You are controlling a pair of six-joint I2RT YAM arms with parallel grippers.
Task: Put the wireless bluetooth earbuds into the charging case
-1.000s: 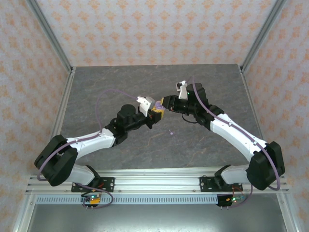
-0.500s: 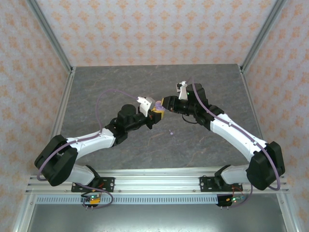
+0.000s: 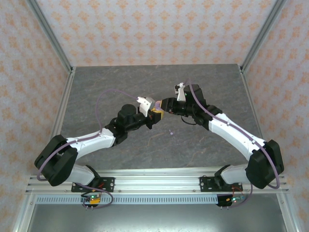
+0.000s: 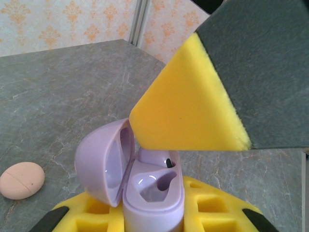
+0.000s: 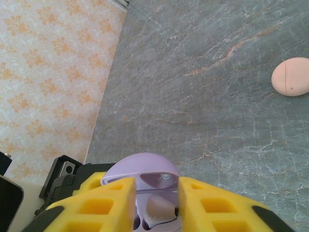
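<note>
While the left gripper (image 3: 155, 113) grips the lavender charging case (image 4: 154, 205) by its base, yellow foam pads pressed to either side, the case stands upright above the grey table (image 3: 96, 87) with its lid (image 4: 99, 164) swung fully back. Seen from the left wrist, one lavender earbud (image 4: 155, 157) sits in the rear socket of the case, a dark tip showing at its right edge. The front socket (image 4: 155, 186) beside it is hollow and glossy.

From above, the two arms meet near the middle of the table, and the right gripper (image 5: 157, 191) is directly over the open case. One of its yellow pads (image 4: 188, 106) hangs just above the seated earbud in the left wrist view. From the right wrist, the jaws stand a narrow gap apart, with the case's lid and the earbud between them. The earbud seems to sit clear of both pads, though the angle is too steep to be sure, so I read the right jaws as slightly parted and holding nothing.

A second lavender earbud (image 3: 171, 132) lies loose on the table, near the arms and a little toward their bases. A closed salmon-pink case (image 4: 21, 180) rests flat on the table, well apart from the lavender one.
</note>
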